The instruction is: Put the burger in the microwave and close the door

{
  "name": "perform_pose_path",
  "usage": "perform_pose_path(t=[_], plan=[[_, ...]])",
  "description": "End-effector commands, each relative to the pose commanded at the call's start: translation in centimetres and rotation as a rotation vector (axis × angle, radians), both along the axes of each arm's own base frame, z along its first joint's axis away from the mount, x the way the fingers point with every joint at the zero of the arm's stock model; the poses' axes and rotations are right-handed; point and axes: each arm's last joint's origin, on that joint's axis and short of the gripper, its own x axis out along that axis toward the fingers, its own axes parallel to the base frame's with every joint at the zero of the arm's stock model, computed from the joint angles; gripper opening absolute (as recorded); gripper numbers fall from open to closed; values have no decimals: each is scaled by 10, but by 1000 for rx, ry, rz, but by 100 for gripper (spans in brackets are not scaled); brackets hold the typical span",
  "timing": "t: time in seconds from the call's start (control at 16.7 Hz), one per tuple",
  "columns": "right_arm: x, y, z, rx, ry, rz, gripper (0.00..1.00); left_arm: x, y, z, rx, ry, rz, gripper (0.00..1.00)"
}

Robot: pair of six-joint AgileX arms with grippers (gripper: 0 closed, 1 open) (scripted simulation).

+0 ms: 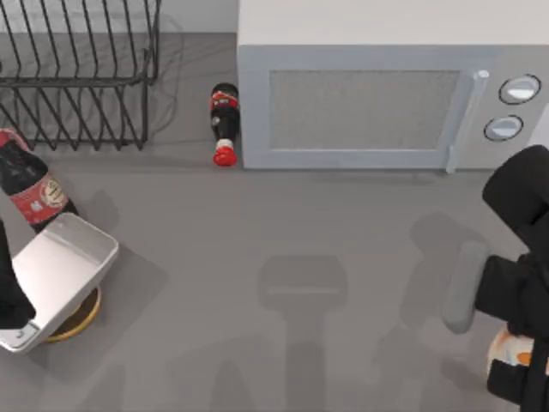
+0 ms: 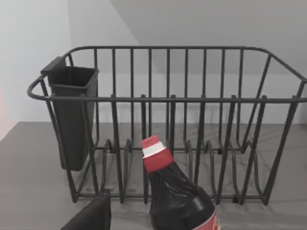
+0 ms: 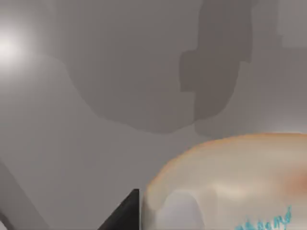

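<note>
burger (image 1: 506, 354): mostly hidden under right arm, well in front of microwave (image 1: 386, 103) | door (image 1: 364, 107): shut | right hand: grip can't be told | left hand: parked, grip can't be told

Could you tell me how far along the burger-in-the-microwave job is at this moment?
Nothing looks finished: the microwave has its door shut, and the burger sits at the table's right front edge. In hand: the right arm is over it, the bun close in the right wrist view. Left: grasping it, opening the door, loading, closing. The left arm is parked at the table's left.
</note>
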Motion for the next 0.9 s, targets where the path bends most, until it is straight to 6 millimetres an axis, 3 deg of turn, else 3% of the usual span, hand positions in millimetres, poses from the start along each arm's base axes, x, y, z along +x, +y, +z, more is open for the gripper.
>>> perform_pose_path(t=[0.3, 0.66, 0.9], plan=[[-5, -3, 43, 8, -13, -4, 0, 0, 0, 0, 0, 0, 0, 100], [-3, -1, 43, 9, -25, -6, 0, 0, 0, 0, 0, 0, 0, 100], [31, 20, 45, 16, -170, -59, 0, 0, 0, 0, 0, 0, 0, 100]])
